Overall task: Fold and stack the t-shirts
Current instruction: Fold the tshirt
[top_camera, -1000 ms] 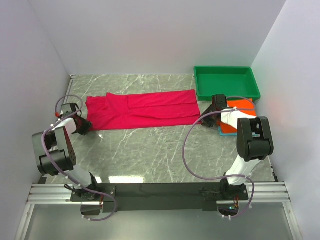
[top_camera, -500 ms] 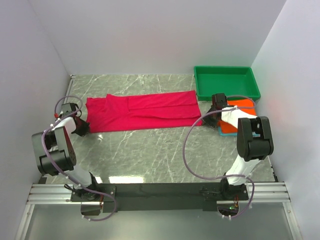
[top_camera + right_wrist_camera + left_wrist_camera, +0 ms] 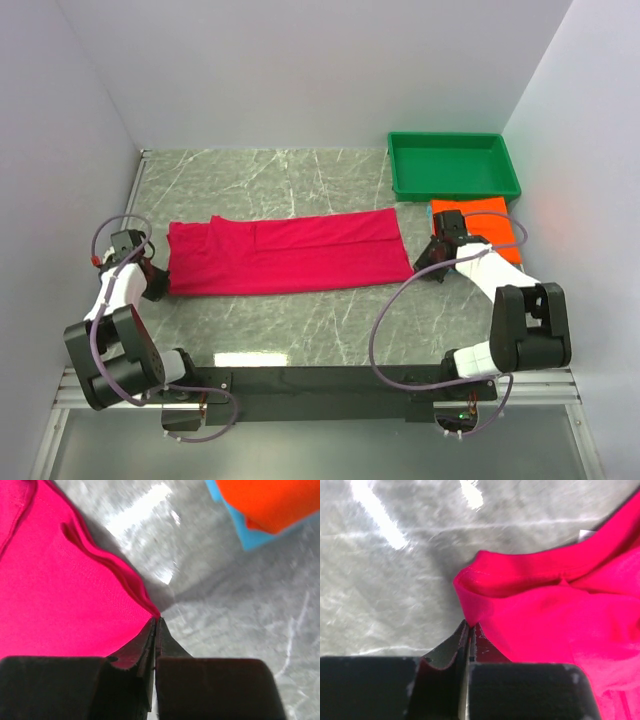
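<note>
A crimson-pink t-shirt (image 3: 285, 255) on a grey surface (image 3: 300, 320) veined white like marble. A bright orange t-shirt (image 3: 480, 225) edged by a teal-blue t-shirt (image 3: 248, 539). The tray (image 3: 455, 190) is green.

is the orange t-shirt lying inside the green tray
No, the orange t-shirt lies on the table just on the near side of the green tray, outside its rim.

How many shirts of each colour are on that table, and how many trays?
crimson-pink shirt: 1
orange shirt: 1
teal shirt, only an edge showing under the orange one: 1
green tray: 1
Total: 4
</note>
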### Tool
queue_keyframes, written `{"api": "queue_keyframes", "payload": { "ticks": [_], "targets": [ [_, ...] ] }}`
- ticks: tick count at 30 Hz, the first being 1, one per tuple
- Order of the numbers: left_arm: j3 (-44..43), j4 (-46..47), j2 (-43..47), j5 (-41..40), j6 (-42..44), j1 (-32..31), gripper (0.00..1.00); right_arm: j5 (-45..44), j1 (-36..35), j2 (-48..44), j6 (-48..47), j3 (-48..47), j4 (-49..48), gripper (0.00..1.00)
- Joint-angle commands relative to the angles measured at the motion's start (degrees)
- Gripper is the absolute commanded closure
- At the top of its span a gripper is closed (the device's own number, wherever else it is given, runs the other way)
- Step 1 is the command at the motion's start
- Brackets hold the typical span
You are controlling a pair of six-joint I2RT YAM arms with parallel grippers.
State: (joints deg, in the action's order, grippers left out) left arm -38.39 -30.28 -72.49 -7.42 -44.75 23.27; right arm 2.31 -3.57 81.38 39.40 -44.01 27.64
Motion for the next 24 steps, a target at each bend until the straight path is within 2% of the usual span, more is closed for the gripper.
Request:
{"api": "queue_keyframes", "payload": {
  "ticks": [1,2,3,5,6,8,9,12,16,19,24],
  "targets": [
    [0.6,-0.65,1.21,-2.16,-0.68,0.82,0.92,-3.98,1.2,-2.11,-1.78,1.47,1.36,0.96],
    [1.03,-0.92,1.3,-2.07,-0.86,0.82,0.9,-3.98,1.11,-2.46,-1.78,1.9,1.63,0.93],
    [1.13,-1.18,1.56,-1.98,-1.12,0.82,0.84,-3.89,1.11,-2.89,-1.87,2.08,1.8,0.84],
    [1.39,-2.05,3.31,-2.42,-2.0,0.9,0.76,-4.67,1.11,-4.99,-1.87,2.61,2.33,0.73],
    [1.48,-2.32,4.28,-2.42,-2.27,1.08,0.7,-5.2,1.11,-5.88,-1.95,2.53,2.68,0.65],
    [1.22,-2.41,7.61,-1.64,-2.36,1.52,0.53,-6.43,1.2,-8.42,-2.74,1.3,4.08,0.59],
    [0.87,-2.15,8.76,-0.85,-2.01,1.52,0.37,-6.26,1.03,-9.22,-3.53,0.86,4.18,0.55],
    [-0.8,-1.8,12.98,0.56,-1.22,1.52,0.2,-2.93,-0.46,-11.77,-5.72,-1.69,2.69,0.48],
    [-2.82,0.39,17.11,0.92,1.41,-1.63,0.18,1.11,-6.43,-10.99,-8.54,-6.17,-2.3,0.48],
    [-4.85,3.03,15.45,1.09,3.17,-6.64,0.23,6.91,-11.18,-8.27,-9.51,-10.12,-5.74,0.5],
    [-10.03,6.46,9.05,2.58,6.69,-12.8,0.33,15.96,-17.25,2.36,-9.25,-18.03,-14.18,0.56]
  ]
}}
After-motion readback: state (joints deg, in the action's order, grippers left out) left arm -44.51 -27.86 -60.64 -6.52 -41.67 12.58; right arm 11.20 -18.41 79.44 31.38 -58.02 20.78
